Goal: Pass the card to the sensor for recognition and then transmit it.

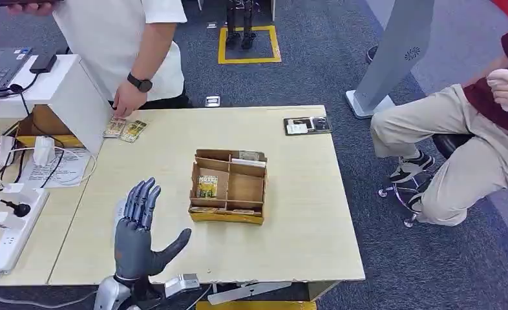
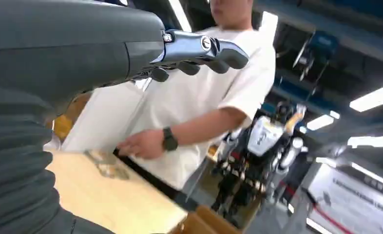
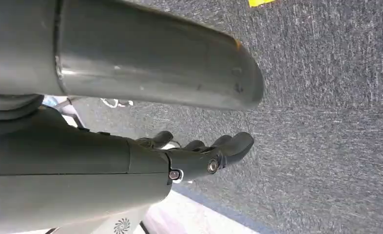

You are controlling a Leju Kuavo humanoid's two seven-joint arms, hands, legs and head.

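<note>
- On the pale wooden table (image 1: 290,213), near its front edge, the robot's left hand (image 1: 140,227) is raised with its palm flat, fingers straight and spread, thumb out to the side; it holds nothing.
- Two cards (image 1: 125,129) lie flat, side by side and touching, at the far left of the table, just beside a white slanted box (image 1: 77,97) that may be the sensor, though this cannot be confirmed.
- A standing person's hand (image 1: 127,100), with a black watch at the wrist, rests on or just above those cards.
- From the left hand the cards lie straight ahead, well apart, toward the table's far edge; their long sides run roughly from near to far, away from the robot.
- A brown cardboard tray (image 1: 228,186) with several compartments sits mid-table, to the right of the left hand; another card (image 1: 207,186) lies in its middle-left compartment, nearer to the hand than the far pair.
- The right hand (image 3: 199,156) hangs low over grey carpet (image 3: 326,122), fingers straight with nothing in them.
- The left hand is by far the nearer to every card, so the pick-up most likely falls to it.
- A seated person (image 1: 458,142) is at the right.
</note>
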